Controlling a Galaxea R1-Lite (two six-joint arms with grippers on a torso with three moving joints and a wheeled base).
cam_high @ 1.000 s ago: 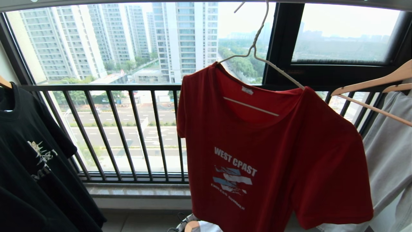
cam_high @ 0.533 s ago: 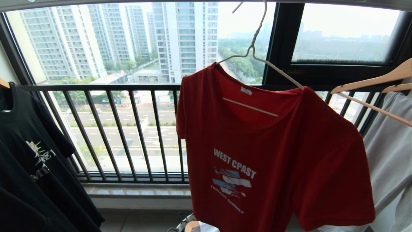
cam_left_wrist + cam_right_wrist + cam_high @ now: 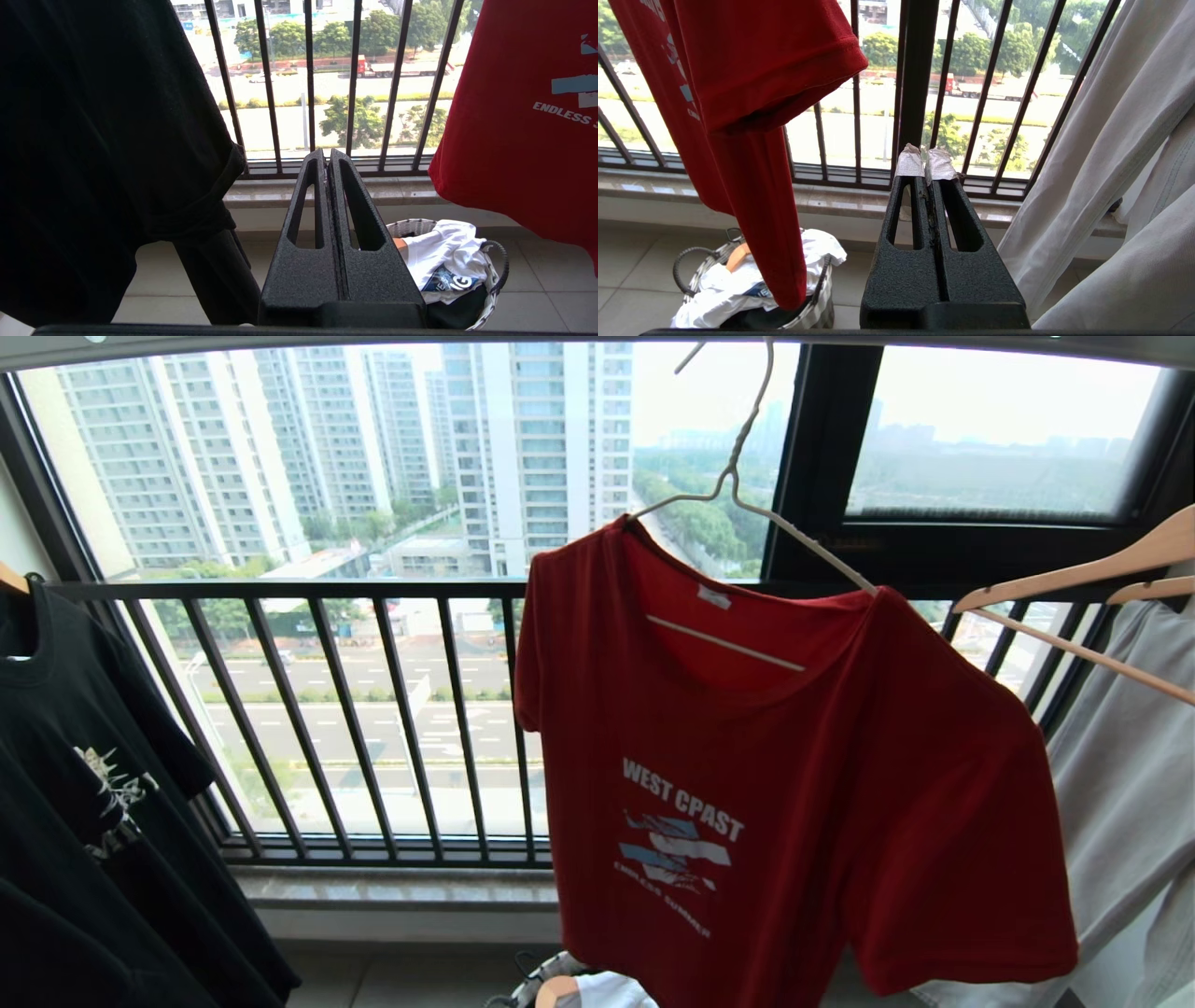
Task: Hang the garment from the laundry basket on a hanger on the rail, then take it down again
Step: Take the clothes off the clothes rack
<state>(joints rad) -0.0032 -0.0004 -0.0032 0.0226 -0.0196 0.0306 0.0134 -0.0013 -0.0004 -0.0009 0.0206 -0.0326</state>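
The garment (image 3: 794, 784), a red T-shirt with white lettering, hangs on the thin white hanger (image 3: 803, 543), whose hook goes up to the grey rail (image 3: 980, 343) at the top of the head view. The shirt's hem (image 3: 523, 140) and sleeve (image 3: 752, 70) show in the wrist views. On the floor below stands the laundry basket (image 3: 411, 227) (image 3: 700, 275). My left gripper (image 3: 327, 154) is shut and empty, low down and left of the shirt. Right of the shirt, my right gripper (image 3: 926, 158), tips taped white, is shut on nothing. Neither gripper is in the head view.
A black printed T-shirt (image 3: 84, 803) hangs at the left. Wooden hangers (image 3: 1074, 579) with a pale grey garment (image 3: 1130, 784) hang at the right. The black window railing (image 3: 373, 709) and stone sill (image 3: 401, 887) lie behind. White clothes (image 3: 448, 252) fill the basket.
The red garment sways slightly on its hanger, and the black T-shirt has drifted a little to the left. Nothing else differs.
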